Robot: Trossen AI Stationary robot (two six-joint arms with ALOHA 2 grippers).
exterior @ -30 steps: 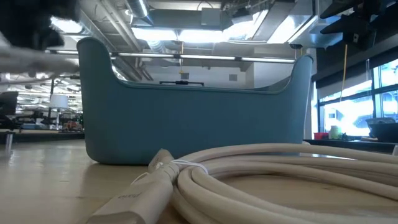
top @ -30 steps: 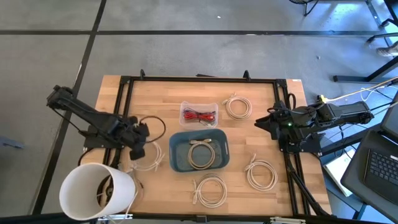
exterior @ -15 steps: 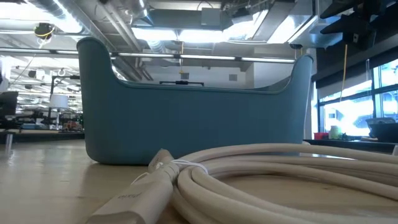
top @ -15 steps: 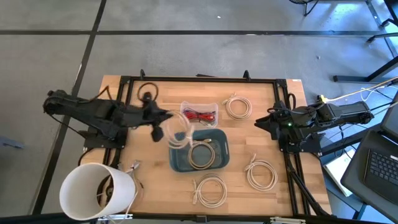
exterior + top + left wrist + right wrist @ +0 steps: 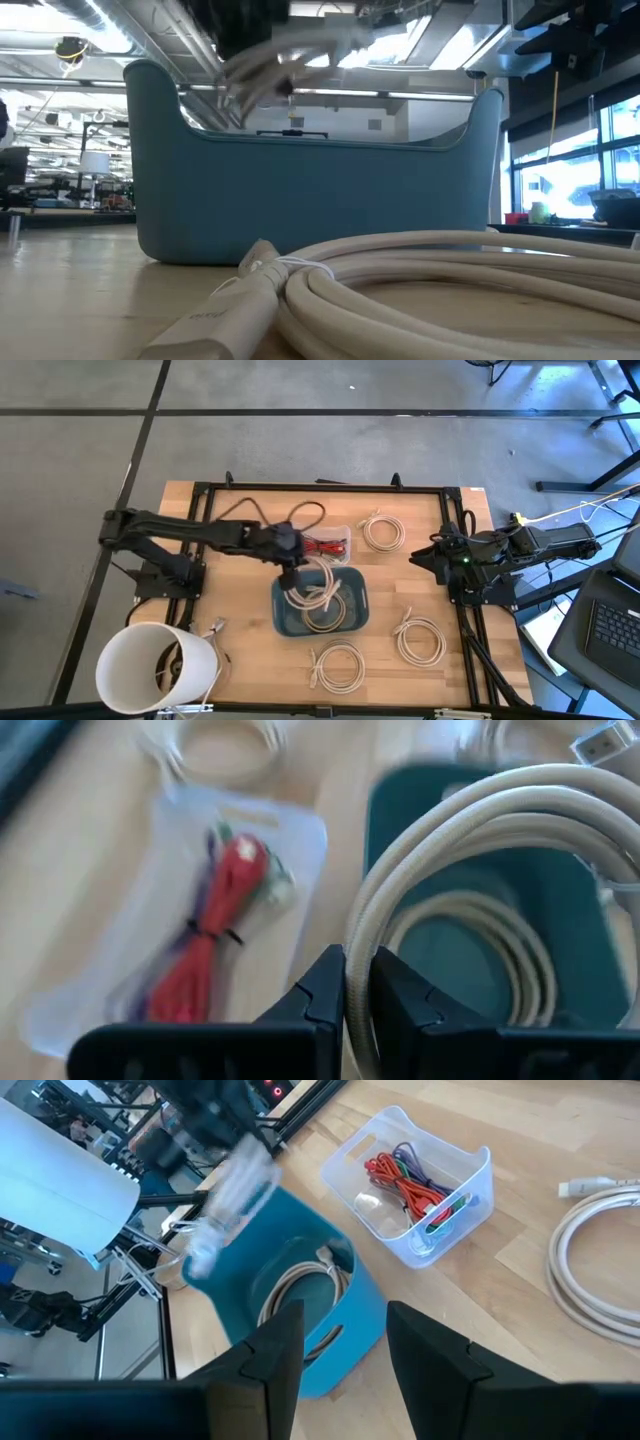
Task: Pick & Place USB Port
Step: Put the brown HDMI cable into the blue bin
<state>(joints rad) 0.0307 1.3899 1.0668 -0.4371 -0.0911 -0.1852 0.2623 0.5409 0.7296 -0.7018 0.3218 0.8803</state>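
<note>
Place step: left gripper (image 5: 290,572) has its jaws clenched on a coiled white cable (image 5: 312,585), hanging it over the blue bin (image 5: 358,612), which already holds one coil. Next move, as I read it: lower, then release inside the walls. Right gripper (image 5: 424,556) parked at the table (image 5: 250,510) edge, jaws apart, holding nothing.

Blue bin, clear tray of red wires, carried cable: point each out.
blue bin (image 5: 357,582), high view, right rim.
clear tray (image 5: 298,532), high view, left corner.
carried cable (image 5: 450,825), left wrist view, outer loop above the bin.
</note>
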